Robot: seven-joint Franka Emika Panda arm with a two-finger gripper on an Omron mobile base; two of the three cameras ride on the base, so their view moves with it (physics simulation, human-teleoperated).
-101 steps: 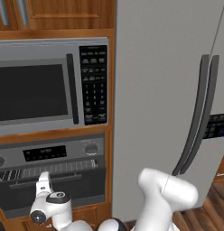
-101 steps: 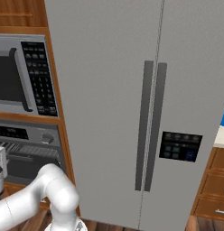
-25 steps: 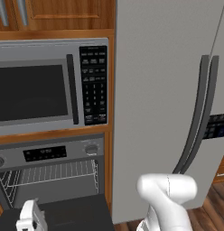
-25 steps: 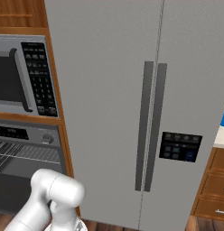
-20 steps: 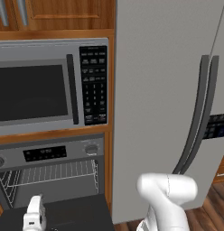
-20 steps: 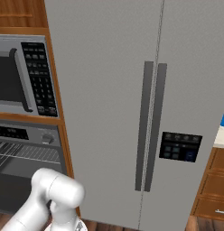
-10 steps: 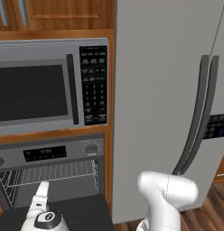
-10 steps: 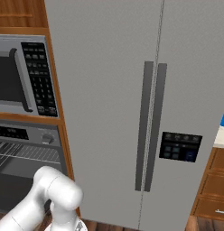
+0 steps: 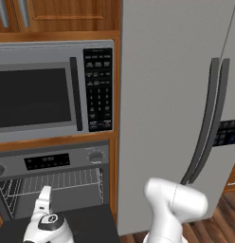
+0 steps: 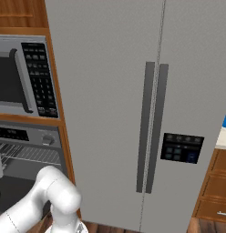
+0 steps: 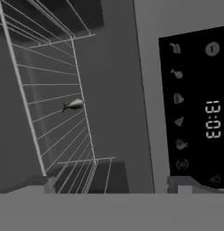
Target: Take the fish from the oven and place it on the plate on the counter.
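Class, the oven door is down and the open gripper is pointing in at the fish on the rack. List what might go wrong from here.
1. The fish is tiny and lies on thin rack wires, so the fingers may close beside it or knock it through a gap.
2. The open gripper sits close to the oven front panel, so a finger might catch the frame or a wire while reaching in.
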